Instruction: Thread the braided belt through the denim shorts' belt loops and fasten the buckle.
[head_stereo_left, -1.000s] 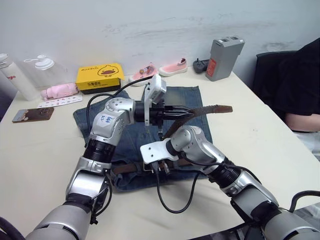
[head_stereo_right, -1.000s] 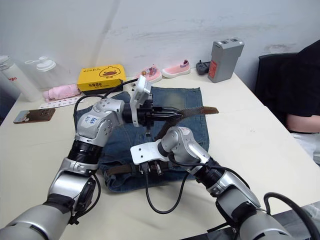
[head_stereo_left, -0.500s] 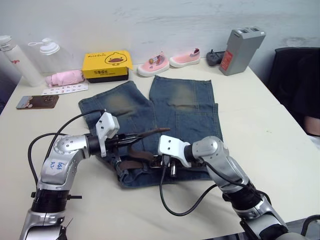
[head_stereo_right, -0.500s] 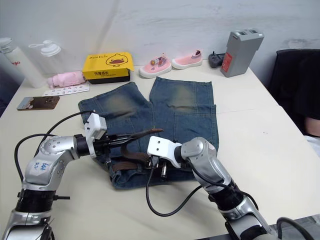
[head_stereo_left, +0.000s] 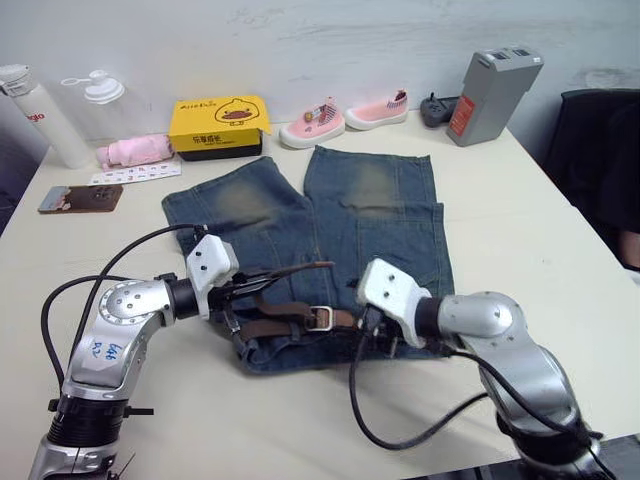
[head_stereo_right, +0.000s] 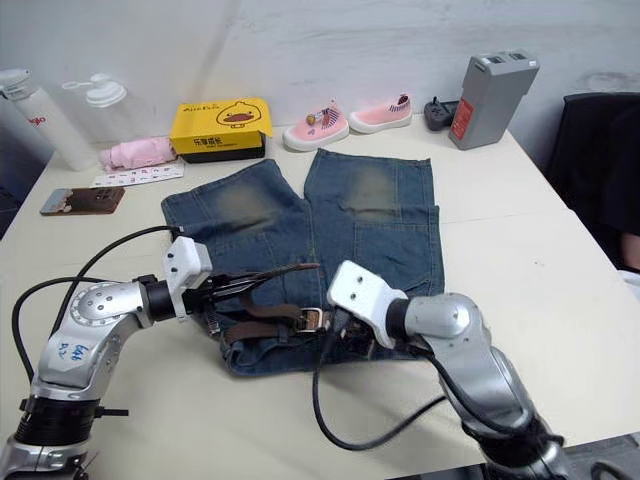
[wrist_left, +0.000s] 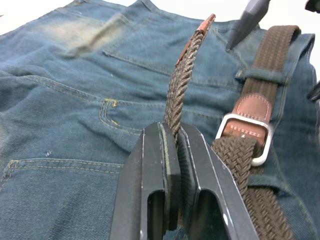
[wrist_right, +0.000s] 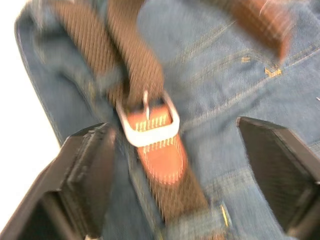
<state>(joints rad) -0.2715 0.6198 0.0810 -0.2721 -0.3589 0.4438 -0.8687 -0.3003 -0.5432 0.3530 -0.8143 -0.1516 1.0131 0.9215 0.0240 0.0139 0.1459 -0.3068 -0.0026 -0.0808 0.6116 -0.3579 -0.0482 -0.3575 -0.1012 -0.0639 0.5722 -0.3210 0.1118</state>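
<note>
Denim shorts (head_stereo_left: 330, 230) flat at table (head_stereo_left: 520, 220) centre, waistband nearest the robot — braided belt (head_stereo_left: 285, 320) lies along it, buckle (head_stereo_left: 320, 319) mid-waist. Yellow box (head_stereo_left: 220, 127), shoes (head_stereo_left: 345, 113) behind; phone (head_stereo_left: 80, 198) far left.

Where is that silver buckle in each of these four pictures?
Left eye view: the buckle lies on the shorts' waistband, between the two grippers.
Right eye view: same spot, low and central.
Left wrist view: right of the shut fingers, at.
Right wrist view: centre, between the open fingers, at.
Shared landmark: the tan leather tab next to the buckle.
</note>
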